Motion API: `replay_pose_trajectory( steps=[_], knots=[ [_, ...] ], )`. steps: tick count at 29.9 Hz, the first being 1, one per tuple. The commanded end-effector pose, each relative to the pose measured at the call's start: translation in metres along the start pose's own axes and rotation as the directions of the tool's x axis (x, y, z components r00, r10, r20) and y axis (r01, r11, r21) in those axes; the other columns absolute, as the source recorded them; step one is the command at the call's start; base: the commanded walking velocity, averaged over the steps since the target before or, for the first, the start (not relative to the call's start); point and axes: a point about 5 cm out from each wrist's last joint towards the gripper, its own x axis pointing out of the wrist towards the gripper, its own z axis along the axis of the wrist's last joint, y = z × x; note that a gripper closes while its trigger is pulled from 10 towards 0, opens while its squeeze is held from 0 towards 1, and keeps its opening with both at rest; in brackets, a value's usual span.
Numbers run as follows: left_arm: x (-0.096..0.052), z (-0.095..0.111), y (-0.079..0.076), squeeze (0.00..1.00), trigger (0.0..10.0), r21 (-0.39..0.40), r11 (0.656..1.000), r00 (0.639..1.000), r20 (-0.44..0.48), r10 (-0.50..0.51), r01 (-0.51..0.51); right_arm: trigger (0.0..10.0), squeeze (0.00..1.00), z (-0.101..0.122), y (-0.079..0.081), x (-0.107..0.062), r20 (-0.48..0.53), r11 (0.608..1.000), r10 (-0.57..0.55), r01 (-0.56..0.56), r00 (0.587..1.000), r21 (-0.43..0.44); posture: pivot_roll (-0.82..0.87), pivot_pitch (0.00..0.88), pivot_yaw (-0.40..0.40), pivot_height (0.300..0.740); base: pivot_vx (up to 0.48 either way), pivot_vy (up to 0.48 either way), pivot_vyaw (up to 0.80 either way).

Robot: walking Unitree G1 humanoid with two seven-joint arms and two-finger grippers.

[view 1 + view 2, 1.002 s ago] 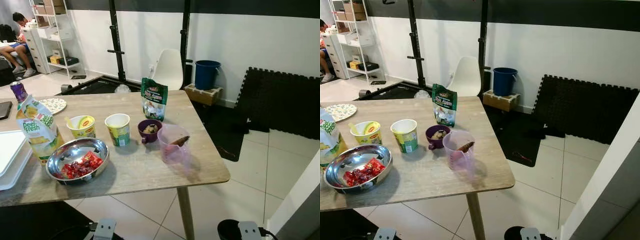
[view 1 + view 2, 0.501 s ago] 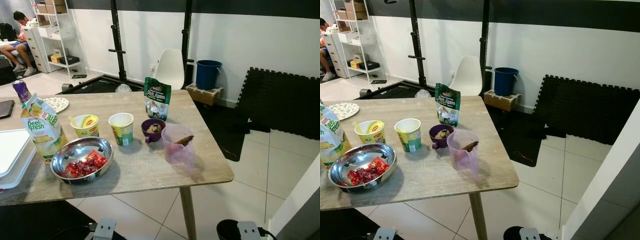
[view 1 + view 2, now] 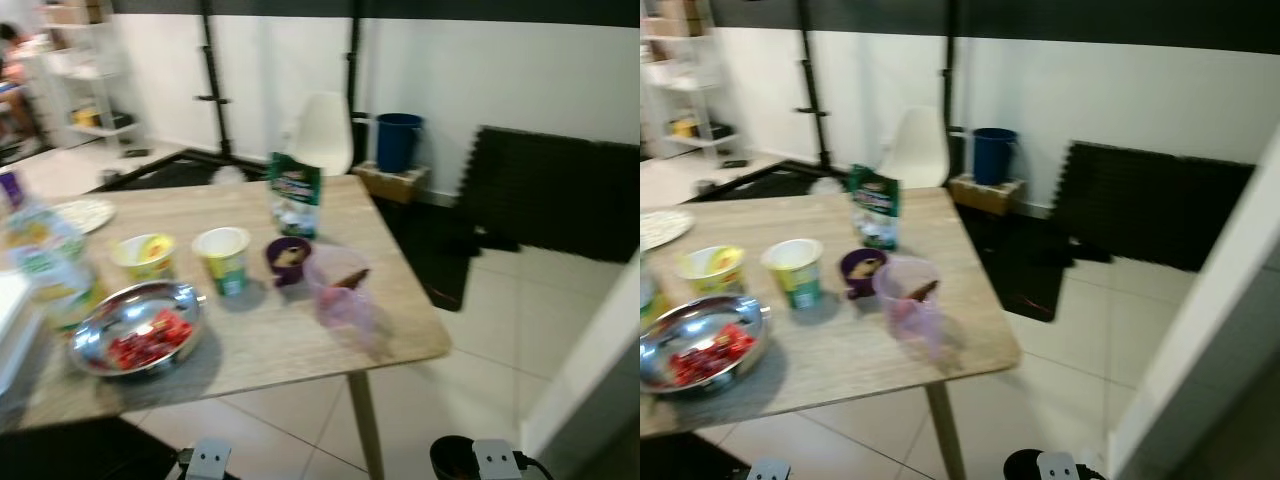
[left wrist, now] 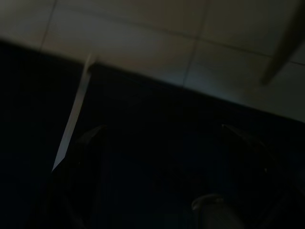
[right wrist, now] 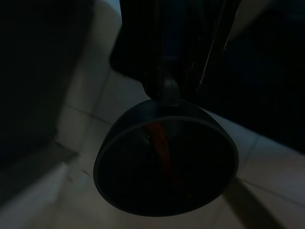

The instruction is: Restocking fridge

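The head views are blurred, which suggests the robot is on the move, facing a wooden table point(image 3: 300, 345) set with things that look meant for the fridge. Near its left edge sits a steel bowl point(image 3: 135, 340) of red pieces, with a carton of juice just beside it. Along the middle stand a yellow noodle cup point(image 3: 143, 256), a green-and-yellow cup point(image 3: 225, 260), a small purple bowl point(image 3: 287, 260) and a clear pink measuring jug point(image 3: 338, 288) with something brown inside. A green snack pouch point(image 3: 293, 195) stands upright behind them. A white chair point(image 3: 322, 135) and a blue bucket point(image 3: 397, 143) stand by the far wall.

Both arms hang low. The left wrist view is very dark, showing floor tiles point(image 4: 157, 38) and little else, so whether the left gripper is spread or pressed together cannot be told. In the right wrist view a round dark object point(image 5: 167, 160), a cup seen into its open mouth, hangs close before the camera. The right gripper is carrying it by the handle.

The step in hand looks like turning away from the table towards the fridge. To do it well, the robot should finish the turn towards the fridge and let the view settle. It should keep the cup it already holds level so nothing spills.
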Motion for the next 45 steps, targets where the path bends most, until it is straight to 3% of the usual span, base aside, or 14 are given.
replay_pose_trajectory(
  steps=[1,45],
  knots=[
    [-0.0011,-0.0032,0.0029,0.00,10.0,0.010,1.000,1.000,-0.007,0.003,-0.003,10.0,0.00,-0.0022,-0.0017,-0.0007,-0.009,1.000,-0.006,0.006,1.000,0.004,-0.02,0.061,-0.002,0.740,0.000,0.000,-0.80],
    [-0.0009,-0.0039,0.0015,0.00,10.0,0.026,0.999,0.999,-0.027,-0.029,0.029,10.0,0.00,-0.0066,-0.0001,-0.0014,-0.033,1.000,-0.011,0.012,0.999,0.017,-0.02,0.080,0.004,0.740,0.000,0.000,-0.80]
  ],
)
